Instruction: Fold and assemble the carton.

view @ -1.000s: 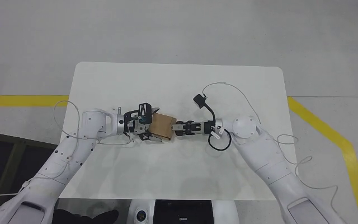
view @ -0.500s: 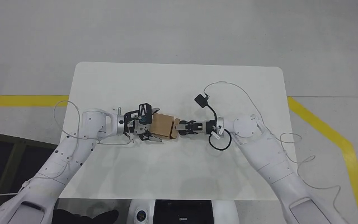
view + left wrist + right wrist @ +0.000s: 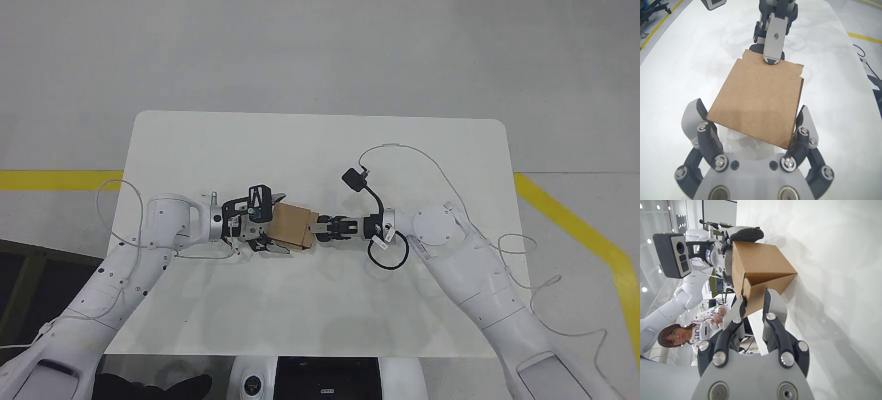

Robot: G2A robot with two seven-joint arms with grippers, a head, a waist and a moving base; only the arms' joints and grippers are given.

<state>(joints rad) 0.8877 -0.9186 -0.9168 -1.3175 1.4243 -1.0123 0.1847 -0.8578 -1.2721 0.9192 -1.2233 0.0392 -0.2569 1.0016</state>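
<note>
**Both jaws on the carton, mid-table**

Carton (image 3: 293, 226): brown cardboard, opened up into a box shape. It is over the middle of the white table (image 3: 200, 140), lengthwise between my two arms. I can't tell whether it touches the table surface or hangs clear.

Left jaws: wide open around the carton end nearest my left arm.
- From the left wrist, that end sits between my two fingers (image 3: 693, 113). There is one pad against each side wall, and the top panel runs away from the wrist.
- The panel's near edge lies just past the fingertips, inside the open jaws.
- From the right wrist, one left pad (image 3: 746, 235) lies flat on an outer face of the carton, at the closed-side end.

Right jaws: part open at the opposite end, which is open.
- From the right wrist, my fingers (image 3: 772, 302) straddle one cardboard wall at the mouth. There is one finger on each face, and the cardboard doesn't fill the gap between them.
- From the left wrist, the grey finger (image 3: 774, 37) has its tip on the far edge of the top panel, roughly mid-width. The dark second finger is just under that edge.
- Small tabs stick out at both corners of that far edge.

The two sets of jaws face each other in line, apart, with the carton's full length between them.
</note>
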